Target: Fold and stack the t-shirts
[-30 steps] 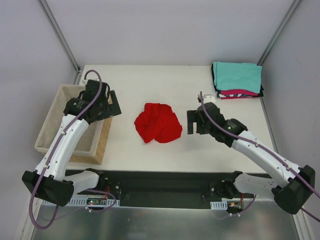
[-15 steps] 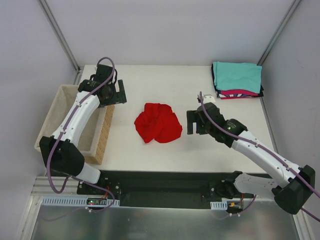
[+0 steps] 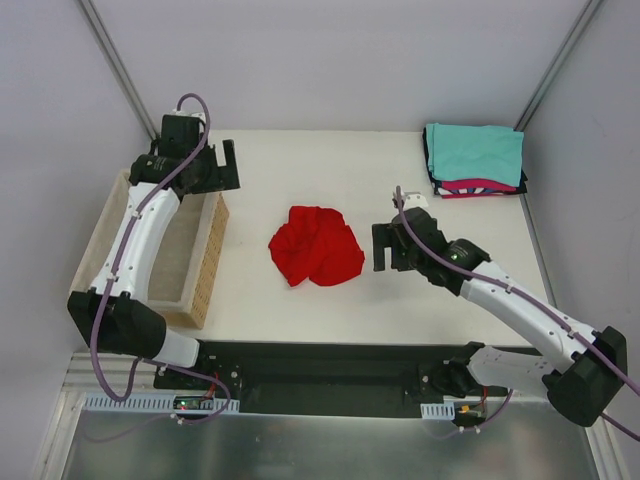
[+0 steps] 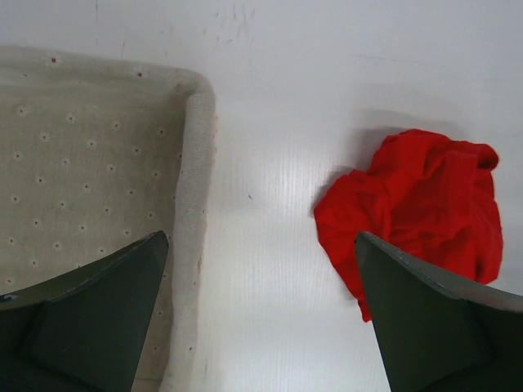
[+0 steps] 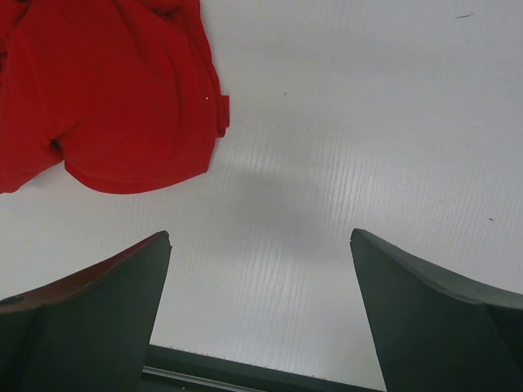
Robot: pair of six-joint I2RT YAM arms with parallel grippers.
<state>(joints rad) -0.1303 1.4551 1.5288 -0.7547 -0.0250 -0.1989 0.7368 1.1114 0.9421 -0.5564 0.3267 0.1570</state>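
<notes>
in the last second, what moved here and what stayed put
The left gripper swung outward along the basket, from beside its middle to past its far corner, open and empty throughout. The right gripper stayed open beside the crumpled red t-shirt, which lies untouched. The folded stack in the far right corner is unchanged.

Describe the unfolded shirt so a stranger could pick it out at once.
On the white tabletop, look near the middle, between the wicker basket at the left edge and the teal-topped stack of folded shirts in the far right corner. There lies the bright red cloth t-shirt, the only crumpled garment.
</notes>
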